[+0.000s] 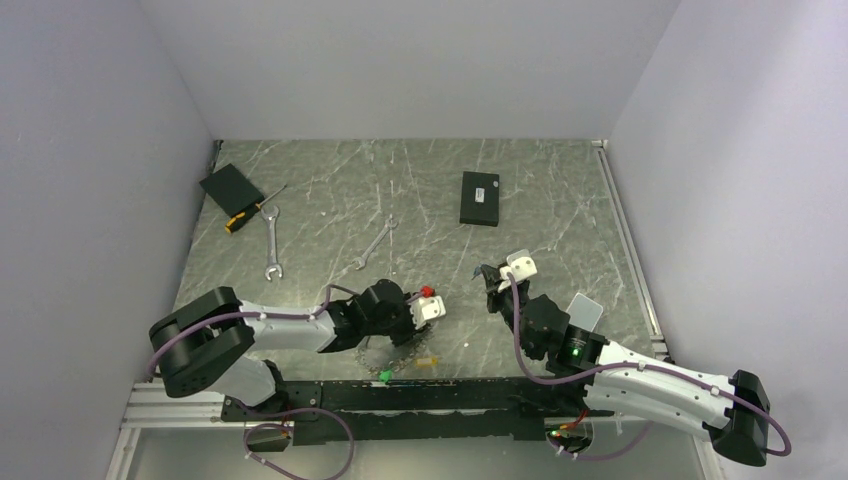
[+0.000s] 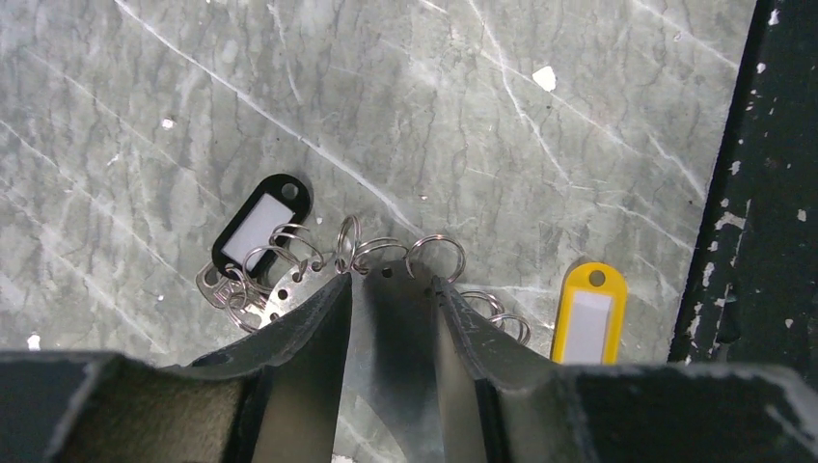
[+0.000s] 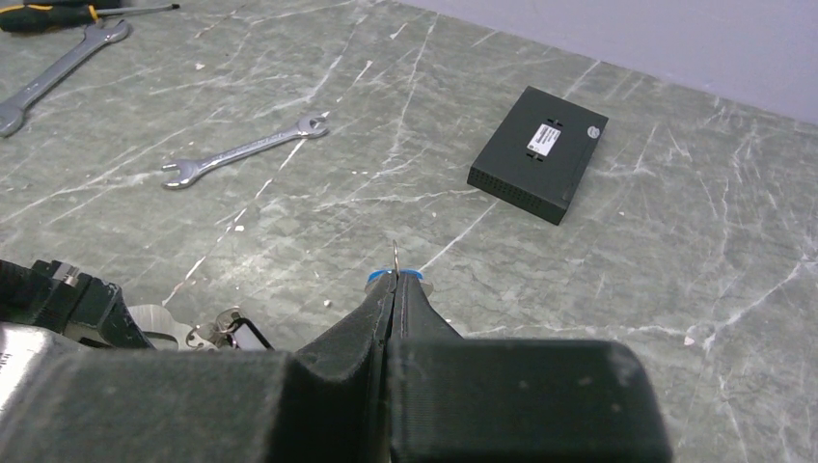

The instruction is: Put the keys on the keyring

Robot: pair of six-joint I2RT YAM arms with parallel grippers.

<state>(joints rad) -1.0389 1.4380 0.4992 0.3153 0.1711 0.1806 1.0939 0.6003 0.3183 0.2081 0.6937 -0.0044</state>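
The right tool (image 3: 394,282) is clamped tight on a small blue-headed metal key (image 3: 415,278), held above the grey marbled worktop (image 3: 675,289), probably ready for threading. The left tool (image 2: 394,280) straddles the ringed cluster of the flat metal plate keyring (image 2: 285,285) down on the worktop. Its jaws are partly apart, and I cannot tell whether they grip. The key hangs apart from the keyring, off to its right.

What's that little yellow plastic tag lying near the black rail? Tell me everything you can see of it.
The yellow plastic key tag is a small rounded oblong with a white label strip down its middle and a round hole at one end. It lies flat on the grey marbled table, close to the black rail along the edge. No ring shows through its hole. Small silver split rings lie beside it, apparently not touching.
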